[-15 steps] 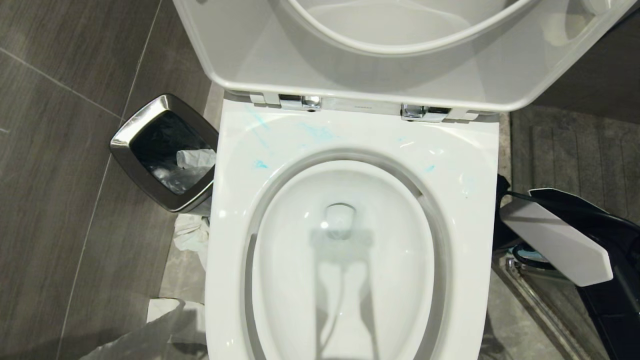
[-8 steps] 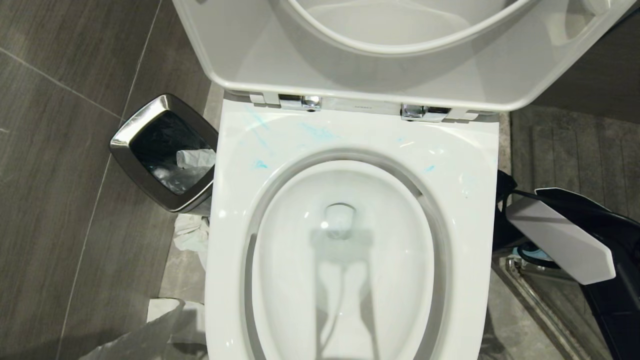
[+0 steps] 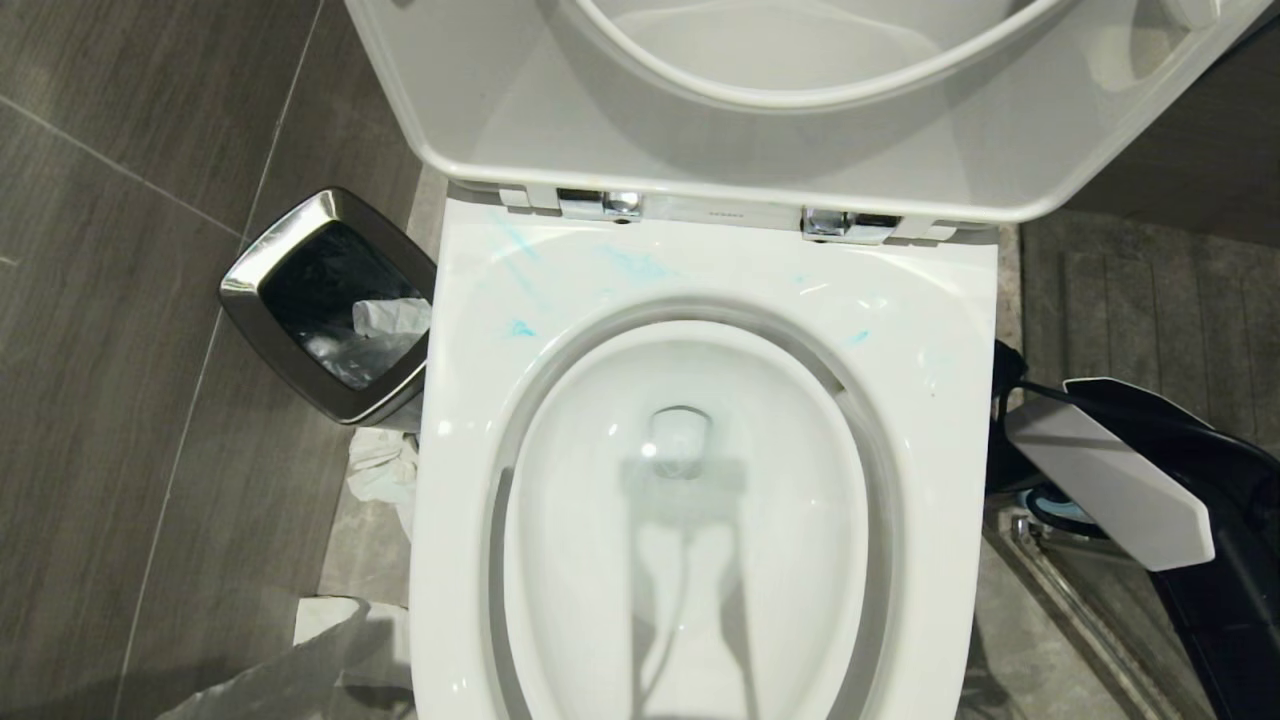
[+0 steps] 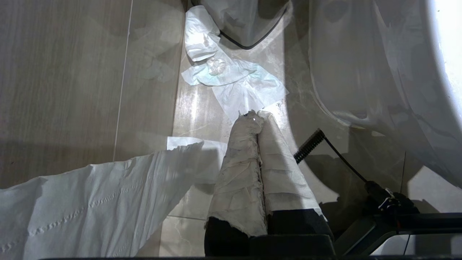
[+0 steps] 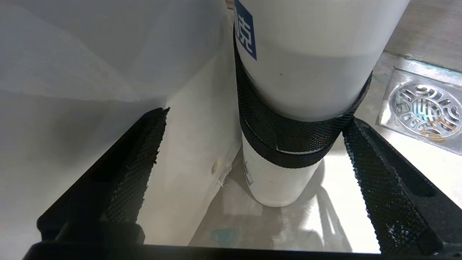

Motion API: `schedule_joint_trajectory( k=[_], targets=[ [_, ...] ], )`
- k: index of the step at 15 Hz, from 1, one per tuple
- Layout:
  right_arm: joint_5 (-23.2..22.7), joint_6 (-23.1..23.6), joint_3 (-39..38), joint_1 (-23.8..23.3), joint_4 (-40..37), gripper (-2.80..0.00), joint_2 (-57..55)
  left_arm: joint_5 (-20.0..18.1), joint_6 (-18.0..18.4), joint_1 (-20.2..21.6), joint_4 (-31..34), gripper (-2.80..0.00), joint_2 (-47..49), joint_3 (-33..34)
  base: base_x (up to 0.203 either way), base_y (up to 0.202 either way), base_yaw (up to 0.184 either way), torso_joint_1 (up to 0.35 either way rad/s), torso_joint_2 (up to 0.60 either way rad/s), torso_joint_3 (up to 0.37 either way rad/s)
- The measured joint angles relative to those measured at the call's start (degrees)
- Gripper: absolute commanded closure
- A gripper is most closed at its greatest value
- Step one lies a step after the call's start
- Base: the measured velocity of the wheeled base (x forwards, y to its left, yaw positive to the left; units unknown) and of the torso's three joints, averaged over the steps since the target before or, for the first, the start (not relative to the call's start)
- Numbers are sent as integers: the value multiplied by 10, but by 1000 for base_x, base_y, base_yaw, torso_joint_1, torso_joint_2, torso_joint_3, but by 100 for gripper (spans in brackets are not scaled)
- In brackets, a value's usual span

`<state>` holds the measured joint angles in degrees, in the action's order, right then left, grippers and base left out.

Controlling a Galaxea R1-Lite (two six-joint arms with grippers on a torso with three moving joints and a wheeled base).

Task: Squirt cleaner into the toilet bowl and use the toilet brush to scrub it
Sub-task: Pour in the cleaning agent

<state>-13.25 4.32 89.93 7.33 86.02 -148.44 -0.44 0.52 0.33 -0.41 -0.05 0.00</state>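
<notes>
On the far left of the head view a steel-rimmed bin stands on the grey floor tiles, with crumpled tissue on the floor just beside it. The left tool, its fingers wrapped in white paper and pressed together, hangs low over the floor near the toilet's outer wall; a spread tissue lies just ahead of its tips and a strip of toilet paper lies at its side.

The toilet bowl fills the middle, seat and lid raised. Thin turquoise smears of cleaner mark the rear rim, well apart from either tool.

To the right, the right arm reaches down beside the toilet. The right tool is spread wide, and a white cylindrical bottle with a black knurled band stands on the floor between its fingers, touching neither. A steel floor drain lies just beyond the tool's outer finger.
</notes>
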Motion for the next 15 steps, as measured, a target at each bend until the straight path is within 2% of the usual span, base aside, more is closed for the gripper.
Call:
schedule_joint_trajectory(
  k=[10, 15],
  targets=[
    [0, 0, 2, 5, 9, -280, -1, 0, 0, 0, 0, 0, 0, 0, 0, 0, 0, 0, 0, 0],
    [-1, 0, 58, -3, -9, -280, -14, 0, 0, 0, 0, 0, 0, 0, 0, 0, 0, 0, 0, 0]
  ],
)
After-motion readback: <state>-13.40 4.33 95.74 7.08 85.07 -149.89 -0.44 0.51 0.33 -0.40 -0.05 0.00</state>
